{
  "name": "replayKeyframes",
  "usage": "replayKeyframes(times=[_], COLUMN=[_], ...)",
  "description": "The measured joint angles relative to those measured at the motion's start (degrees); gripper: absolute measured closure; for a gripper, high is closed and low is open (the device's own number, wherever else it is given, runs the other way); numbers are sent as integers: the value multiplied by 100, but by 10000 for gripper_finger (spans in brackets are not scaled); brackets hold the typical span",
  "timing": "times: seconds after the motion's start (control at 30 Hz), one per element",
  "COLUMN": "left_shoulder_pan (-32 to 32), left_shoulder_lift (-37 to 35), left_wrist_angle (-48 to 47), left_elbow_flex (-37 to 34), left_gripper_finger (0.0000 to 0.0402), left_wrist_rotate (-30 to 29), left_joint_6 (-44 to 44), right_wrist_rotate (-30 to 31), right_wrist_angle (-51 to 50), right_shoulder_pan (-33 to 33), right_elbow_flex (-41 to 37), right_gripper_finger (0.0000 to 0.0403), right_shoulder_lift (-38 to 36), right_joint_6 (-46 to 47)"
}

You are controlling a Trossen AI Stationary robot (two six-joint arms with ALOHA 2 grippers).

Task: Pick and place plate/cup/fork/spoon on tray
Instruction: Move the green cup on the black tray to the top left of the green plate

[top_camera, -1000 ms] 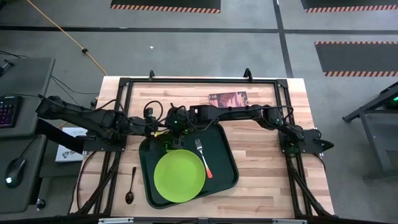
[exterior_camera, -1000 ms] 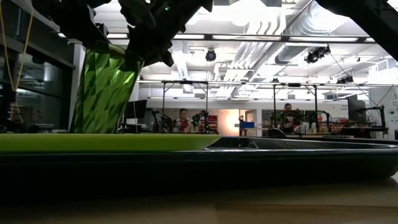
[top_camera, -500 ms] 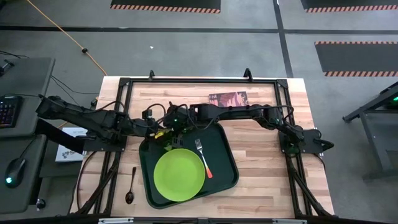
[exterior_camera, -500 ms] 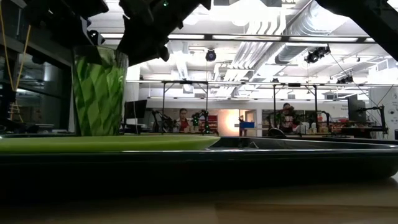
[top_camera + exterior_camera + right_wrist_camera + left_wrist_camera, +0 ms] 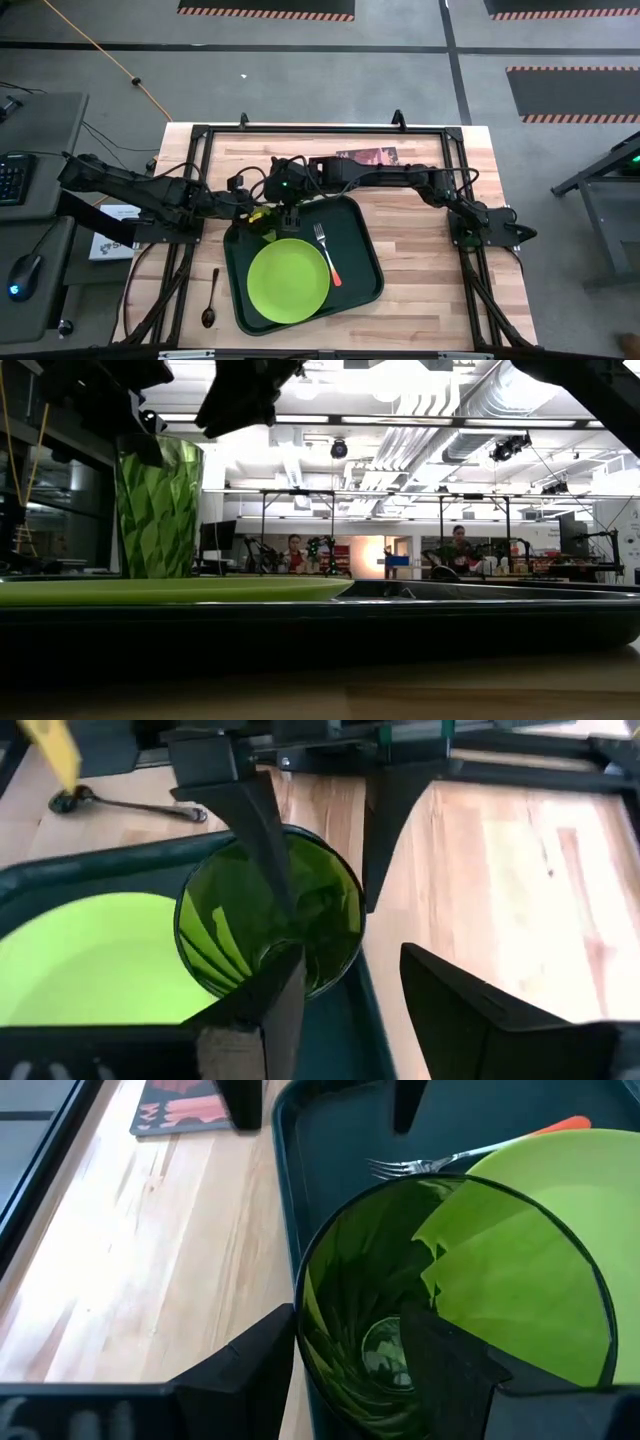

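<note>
The dark-green cup stands upright on its base in the far left corner of the tray, next to the lime plate. The fork lies on the tray to the plate's right. The spoon lies on the table left of the tray. My left gripper is open and straddles the cup's wall, one finger inside the cup and one outside. My right gripper hangs open above the cup, clear of it. My left gripper has one finger reaching down into the cup and the other finger outside its wall, coming slanting from the table's left. The fingers stand apart. I cannot tell whether either one touches the wall.
A small reddish book lies on the table beyond the tray's far edge. A black frame runs around the table top. Bare wood lies right of the tray. Both arms meet over the tray's far left corner.
My right gripper has opened, let go of the cup and gone up. The cup, which was tilted under it, now stands upright on the tray.
</note>
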Motion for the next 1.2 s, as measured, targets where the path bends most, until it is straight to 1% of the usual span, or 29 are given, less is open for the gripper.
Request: replayKeyframes(times=[0.1,0.2,0.33,0.4,0.47,0.63,0.7,0.83,0.93,1.03,1.2], left_shoulder_pan=[24,166,483,653,815,1074,1113,1100,1017,974,975], left_shoulder_lift=[0,0,0,-3,-2,-5,-15,2,2,2,28], left_wrist_angle=[-49,-113,-147,-162,-216,-263,-197,-488,-596,-738,-835], left_elbow_flex=[2,7,13,13,13,18,42,206,422,646,784], left_gripper_finger=[229,229,240,258,285,374,391,384,395,395,397], left_wrist_rotate=[-56,-217,-130,14,192,560,743,918,932,929,888], left_joint_6=[-64,-197,-208,-208,-211,-237,-245,-311,-310,-352,-357], right_wrist_rotate=[52,247,473,619,722,781,780,780,781,799,1055], right_wrist_angle=[-285,-760,-1220,-1488,-1684,-2044,-2163,-2426,-2650,-2981,-3280], right_shoulder_pan=[-8,-38,-63,-78,-106,-155,-160,-162,-162,-142,8], right_elbow_flex=[-54,-54,-56,-56,-56,-60,-58,-64,-70,-91,-107], right_gripper_finger=[245,245,245,245,245,245,245,245,245,245,245], right_shoulder_lift=[-150,-255,-275,-295,-301,-300,-304,-379,-497,-629,-882], right_joint_6=[-157,-175,-175,-175,-161,-145,-131,-130,-61,92,133])
